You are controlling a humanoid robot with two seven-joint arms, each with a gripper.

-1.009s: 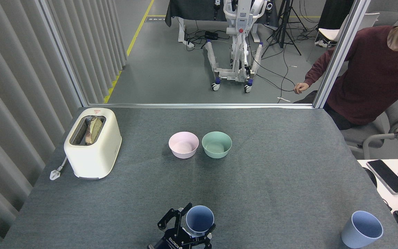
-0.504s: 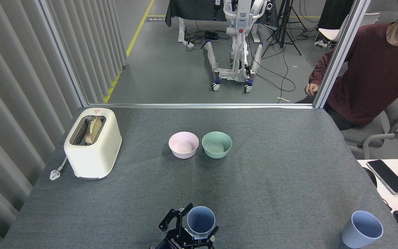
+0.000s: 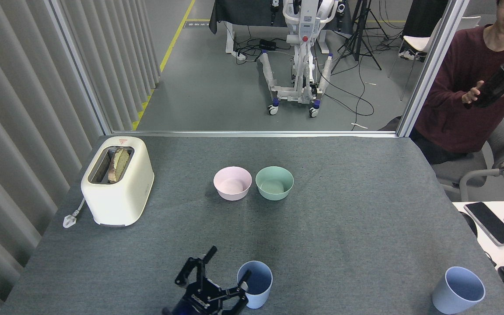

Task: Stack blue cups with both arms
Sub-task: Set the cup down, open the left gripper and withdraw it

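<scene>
Left black skeletal gripper [image 3: 227, 276] at the table's near edge, fingers spread, one tip over the rim of a pale blue tapered plastic cup [image 3: 255, 284] standing upright; released, likely set down as the stack's base. Second matching pale blue cup [image 3: 458, 290] stands at the near right corner of the grey table [image 3: 344, 227]. Right gripper not visible.

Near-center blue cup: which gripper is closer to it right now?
Left. The left gripper sits open just left of the near-center blue cup, one finger tip at its rim. The right gripper is not in view.
</scene>
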